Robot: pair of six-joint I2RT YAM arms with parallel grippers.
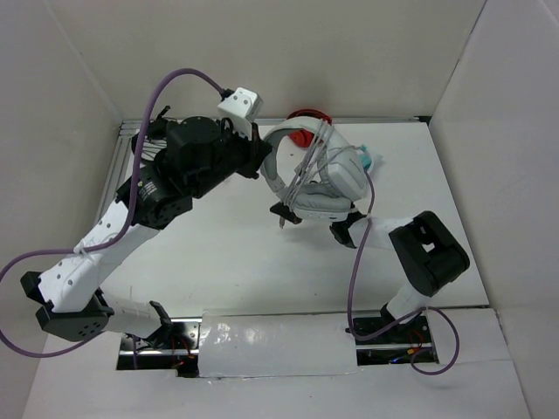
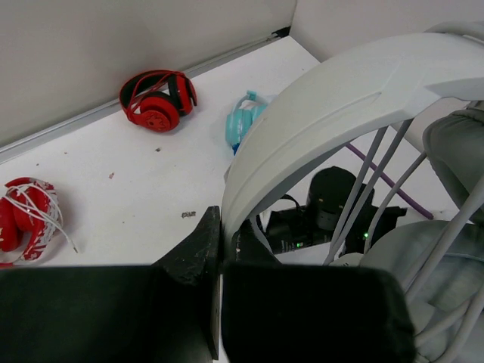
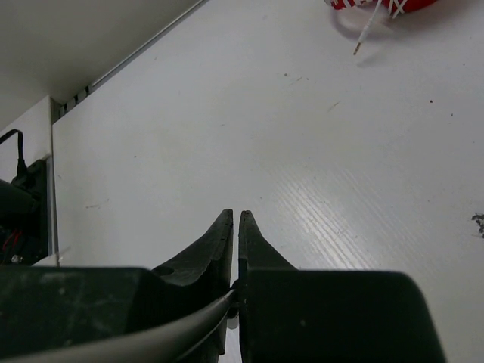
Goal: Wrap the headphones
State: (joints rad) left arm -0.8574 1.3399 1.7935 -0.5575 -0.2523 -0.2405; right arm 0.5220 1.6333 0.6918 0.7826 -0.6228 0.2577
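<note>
The headphones (image 1: pixel 327 190) are big and white. They hang in the air over the far middle part of the surface (image 1: pixel 227 253), between the two arms. The left tool (image 2: pixel 221 221) is closed tight on the middle of the wide headband (image 2: pixel 340 98), which goes in an arch up and to the right from its fingers. Several turns of the thin grey cable (image 2: pixel 378 174) cross the open space under the headband and go over the ear cups. The right tool (image 3: pixel 235 221) is almost fully closed, and a grey piece of this cable is pinched between the roots of its fingers. It sits just beside the near ear cup. Behind, on the surface, lie the red headphones (image 2: pixel 159 102), the small light-blue pair (image 2: pixel 246 125) and one more red pair with a white cord (image 2: pixel 23 219).
</note>
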